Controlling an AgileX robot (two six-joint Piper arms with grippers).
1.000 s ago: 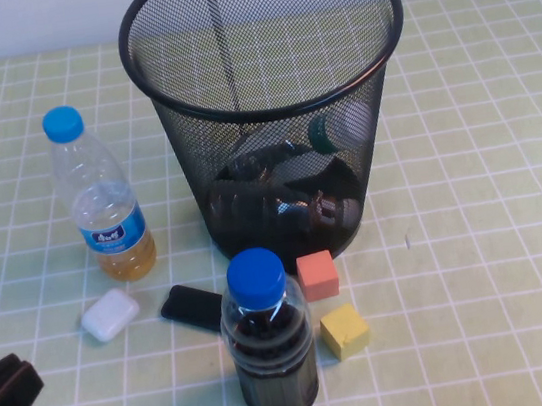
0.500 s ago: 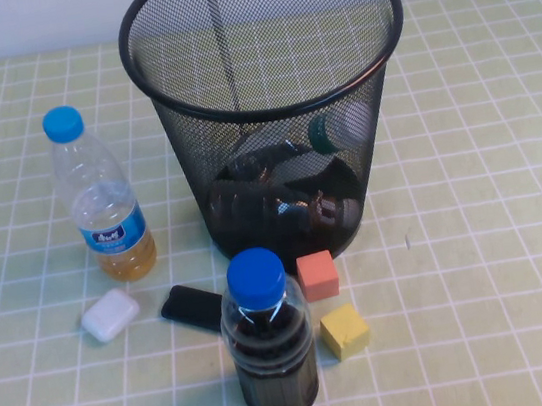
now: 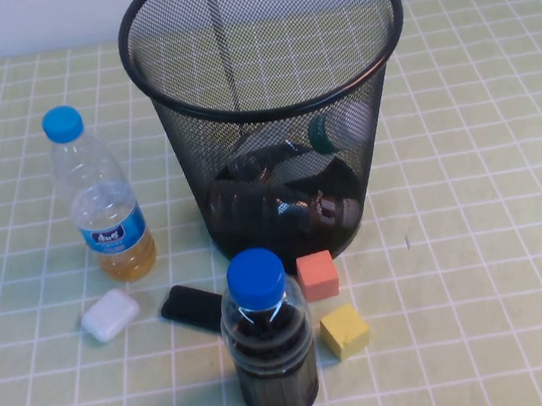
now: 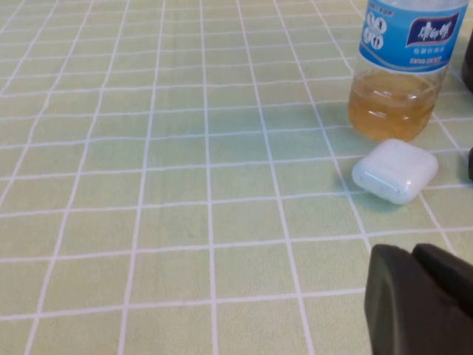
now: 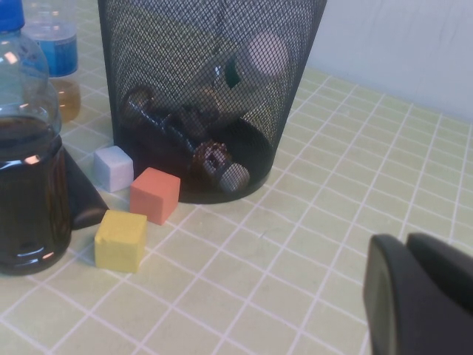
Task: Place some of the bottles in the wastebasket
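Observation:
The black wire-mesh wastebasket (image 3: 268, 112) stands at the middle back of the table and shows in the right wrist view (image 5: 148, 44) too. Both bottles lie inside it. The squat one with white cap and green label (image 3: 334, 132) leans against the right wall (image 5: 255, 59). The small one with cream cap and amber-brown neck (image 3: 320, 208) lies on the base (image 5: 222, 168). My left gripper (image 4: 412, 253) is shut and empty, low over the table near the white case. My right gripper (image 5: 405, 244) is shut and empty, to the right of the basket. Neither gripper shows in the high view.
A tall blue-capped bottle with blue label (image 3: 103, 211) stands left of the basket. A dark blue-capped bottle (image 3: 268, 345) stands in front. A white case (image 3: 110, 314), a black phone (image 3: 193, 308), an orange cube (image 3: 317, 274) and a yellow cube (image 3: 344, 330) lie near the basket's base.
My left gripper showed at the bottom left corner of the high view one second ago; it has drawn back out of that view. Nothing else moved.

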